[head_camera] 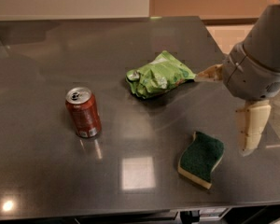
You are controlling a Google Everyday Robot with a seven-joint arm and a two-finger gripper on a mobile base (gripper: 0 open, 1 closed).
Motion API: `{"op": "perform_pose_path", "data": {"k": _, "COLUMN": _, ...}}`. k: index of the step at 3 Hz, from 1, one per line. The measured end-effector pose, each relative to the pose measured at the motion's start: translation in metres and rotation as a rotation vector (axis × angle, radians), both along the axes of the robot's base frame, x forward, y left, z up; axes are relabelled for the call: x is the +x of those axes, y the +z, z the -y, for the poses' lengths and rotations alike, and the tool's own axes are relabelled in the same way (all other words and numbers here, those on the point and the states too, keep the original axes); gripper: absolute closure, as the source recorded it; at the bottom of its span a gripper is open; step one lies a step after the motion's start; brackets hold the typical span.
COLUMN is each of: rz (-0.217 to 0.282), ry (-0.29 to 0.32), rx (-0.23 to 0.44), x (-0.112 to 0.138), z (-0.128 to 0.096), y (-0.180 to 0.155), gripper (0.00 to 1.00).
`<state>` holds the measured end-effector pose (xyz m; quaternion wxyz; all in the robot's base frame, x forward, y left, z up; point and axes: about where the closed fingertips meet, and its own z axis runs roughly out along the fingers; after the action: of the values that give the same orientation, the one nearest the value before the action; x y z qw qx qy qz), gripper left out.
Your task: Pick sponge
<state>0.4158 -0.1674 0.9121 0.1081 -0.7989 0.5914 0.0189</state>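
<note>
Lying flat with its dark green face up, the sponge (201, 158) sat on the dark table (46, 55), close to the near edge. In the camera view, the gripper (222, 115) hung above and to the right of the sponge, clear of it. Its two pale fingers (252, 125) were spread wide and had hold of nothing. One finger pointed down just to the right of the sponge. The other reached out beyond the sponge, toward the green snack bag (158, 73), which lay farther back and slightly left. A red soda can (83, 112) stood upright well to the left of the sponge.

The likeliest trouble seemed to be alignment. The jaws were not astride the sponge, so a straight descent would probably put a finger on the table or on the sponge's edge, nudging it toward the near edge. The far finger was close enough to the bag to snag it. The sponge was also low and soft, so a shallow grip could squeeze the foam and slip off
</note>
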Motion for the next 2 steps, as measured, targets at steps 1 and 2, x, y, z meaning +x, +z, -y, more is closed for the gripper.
{"op": "perform_pose_path", "data": {"k": 1, "rz": -0.038, "ry": 0.14, "rx": -0.016, "x": -0.011, "z": -0.009, "y": -0.023, "gripper": 0.0}}
{"op": "perform_pose_path", "data": {"k": 2, "rz": -0.098, "ry": 0.255, "rx": -0.013, "x": -0.024, "z": -0.016, "y": -0.048, "gripper": 0.0}}
